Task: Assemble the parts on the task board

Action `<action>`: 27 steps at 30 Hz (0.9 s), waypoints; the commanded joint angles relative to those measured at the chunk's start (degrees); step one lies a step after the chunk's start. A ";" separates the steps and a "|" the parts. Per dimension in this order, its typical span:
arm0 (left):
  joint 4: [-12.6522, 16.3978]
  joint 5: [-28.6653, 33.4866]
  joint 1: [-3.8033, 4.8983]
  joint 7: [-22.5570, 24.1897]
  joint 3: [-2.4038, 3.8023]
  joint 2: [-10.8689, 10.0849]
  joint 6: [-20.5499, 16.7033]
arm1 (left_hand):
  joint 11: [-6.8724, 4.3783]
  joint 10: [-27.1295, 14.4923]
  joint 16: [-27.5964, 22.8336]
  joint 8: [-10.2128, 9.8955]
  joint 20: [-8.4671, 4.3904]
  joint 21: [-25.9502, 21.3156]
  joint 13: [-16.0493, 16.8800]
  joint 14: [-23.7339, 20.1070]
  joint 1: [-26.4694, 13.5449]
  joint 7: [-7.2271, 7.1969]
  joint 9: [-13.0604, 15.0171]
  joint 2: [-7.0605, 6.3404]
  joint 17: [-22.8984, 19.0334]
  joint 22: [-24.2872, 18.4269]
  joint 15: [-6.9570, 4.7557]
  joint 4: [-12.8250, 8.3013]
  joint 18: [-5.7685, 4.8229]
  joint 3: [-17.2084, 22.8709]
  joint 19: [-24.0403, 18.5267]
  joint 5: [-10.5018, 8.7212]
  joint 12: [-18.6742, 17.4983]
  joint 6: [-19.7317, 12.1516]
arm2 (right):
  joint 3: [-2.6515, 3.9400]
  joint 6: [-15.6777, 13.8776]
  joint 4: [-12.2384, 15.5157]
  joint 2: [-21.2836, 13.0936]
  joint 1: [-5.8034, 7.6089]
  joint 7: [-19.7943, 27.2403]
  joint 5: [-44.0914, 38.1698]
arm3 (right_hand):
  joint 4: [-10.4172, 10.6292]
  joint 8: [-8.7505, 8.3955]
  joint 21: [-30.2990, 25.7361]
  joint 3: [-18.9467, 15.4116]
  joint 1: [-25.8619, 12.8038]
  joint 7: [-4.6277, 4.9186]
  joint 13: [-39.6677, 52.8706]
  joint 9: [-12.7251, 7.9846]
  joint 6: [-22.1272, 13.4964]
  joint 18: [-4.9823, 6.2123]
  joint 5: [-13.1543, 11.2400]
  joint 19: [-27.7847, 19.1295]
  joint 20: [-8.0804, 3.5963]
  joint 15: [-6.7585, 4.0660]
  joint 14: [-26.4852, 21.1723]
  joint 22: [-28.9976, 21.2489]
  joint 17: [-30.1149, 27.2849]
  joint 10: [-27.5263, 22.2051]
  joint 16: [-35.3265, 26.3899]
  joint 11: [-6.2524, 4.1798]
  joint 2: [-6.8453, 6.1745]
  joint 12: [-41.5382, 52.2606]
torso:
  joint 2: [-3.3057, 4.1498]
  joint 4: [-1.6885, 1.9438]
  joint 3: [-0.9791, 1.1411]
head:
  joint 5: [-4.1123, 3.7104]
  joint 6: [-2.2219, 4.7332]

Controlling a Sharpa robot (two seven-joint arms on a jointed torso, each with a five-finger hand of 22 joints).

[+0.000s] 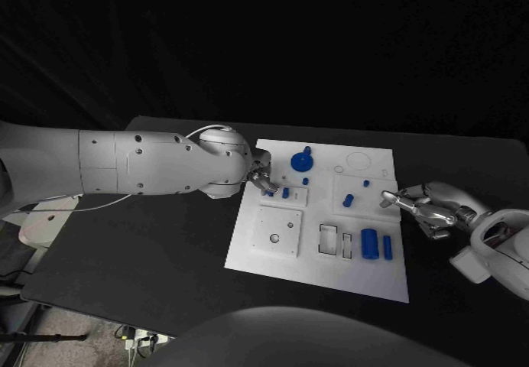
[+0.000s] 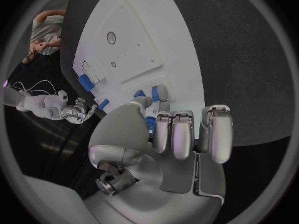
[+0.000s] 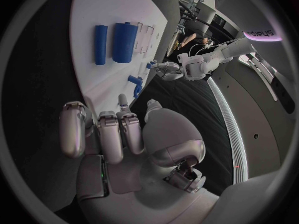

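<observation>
Silver fingers (image 2: 176, 134) of the left hand (image 1: 260, 181) curl over the task board's (image 1: 314, 267) left edge, touching a small blue part (image 1: 286, 193); whether they grip it I cannot tell. Right hand (image 1: 424, 209) rests at the board's right edge, fingers loosely apart, holding nothing. Nearby lie a blue gear (image 1: 302, 160), a peg (image 1: 348, 200) and two blue cylinders (image 1: 369, 244) on the white board.

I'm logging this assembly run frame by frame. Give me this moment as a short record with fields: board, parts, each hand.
board: white task board on the black table
parts: blue gear-like disc near the far edge; two blue cylinders side by side near the right edge
left hand: at the board's left edge, fingertips by small blue pegs; grip unclear
right hand: at the right edge, holds nothing
</observation>
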 commanded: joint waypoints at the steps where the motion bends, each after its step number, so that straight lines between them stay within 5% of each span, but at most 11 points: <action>1: 0.24 0.30 0.01 0.15 0.02 0.00 0.14 | -0.44 5.96 0.14 0.58 -0.36 -0.29 15.06 6.04 0.14 -0.04 0.53 -0.80 15.07 14.26 -0.18 -0.06 -0.23 0.67 4.49 0.80 -0.32 -0.39 | -0.01 0.96 -0.01 0.08 -0.08 0.34 -0.13 | -0.18 -0.08 -0.32 -0.09 0.56 0.09 15.08 -0.05 -0.22 0.39 0.23 -0.36 -0.10 -0.16 5.98 10.58 15.09 5.96 0.20 0.00 0.06 0.22 | -0.03 0.01 0.02 | 0.09 0.00; 11: 0.14 1.13 0.01 0.22 0.02 0.21 -0.03 | -0.57 5.96 0.14 1.49 -0.47 -0.33 15.06 6.04 0.58 -0.20 1.69 -1.72 15.07 14.25 -0.29 -0.16 -0.22 2.26 4.47 2.83 -0.32 -0.72 | -0.01 1.05 -0.13 0.10 -0.12 0.23 -0.13 | -0.14 -0.07 -0.40 -0.09 0.60 0.10 15.08 -0.06 -0.21 0.41 0.22 -0.43 -0.10 -0.15 5.98 10.55 15.09 5.96 0.20 0.01 0.09 0.22 | 0.02 -0.04 0.01 | 0.11 0.00; 22: -0.38 1.18 0.01 0.20 0.02 0.57 -0.07 | -0.63 5.96 0.14 1.82 -0.52 -0.30 15.06 6.04 0.93 -0.24 2.07 -2.07 15.07 14.26 -0.34 -0.20 -0.23 2.83 4.49 2.97 -0.32 -0.78 | -0.01 1.04 -0.16 0.08 -0.14 0.21 -0.12 | -0.14 -0.07 -0.40 -0.09 0.60 0.10 15.08 -0.06 -0.21 0.41 0.22 -0.43 -0.10 -0.15 5.98 10.55 15.09 5.96 0.20 0.01 0.09 0.22 | 0.01 -0.06 0.03 | 0.05 0.00; 27: -0.07 0.31 0.01 0.32 0.03 0.24 -1.08 | -0.41 5.96 0.14 2.08 -0.46 -0.25 15.06 6.04 -1.54 0.07 2.55 -2.20 15.07 14.28 -0.21 0.03 -0.24 2.65 4.52 -3.25 -0.32 -1.30 | -0.01 0.92 -0.17 0.00 -0.14 0.26 -0.12 | -0.12 -0.06 -0.38 -0.09 0.61 0.10 15.08 -0.07 -0.20 0.40 0.21 -0.42 -0.10 -0.15 5.98 10.55 15.09 5.96 0.20 0.01 0.11 0.22 | 0.04 -0.05 -0.03 | -0.05 0.00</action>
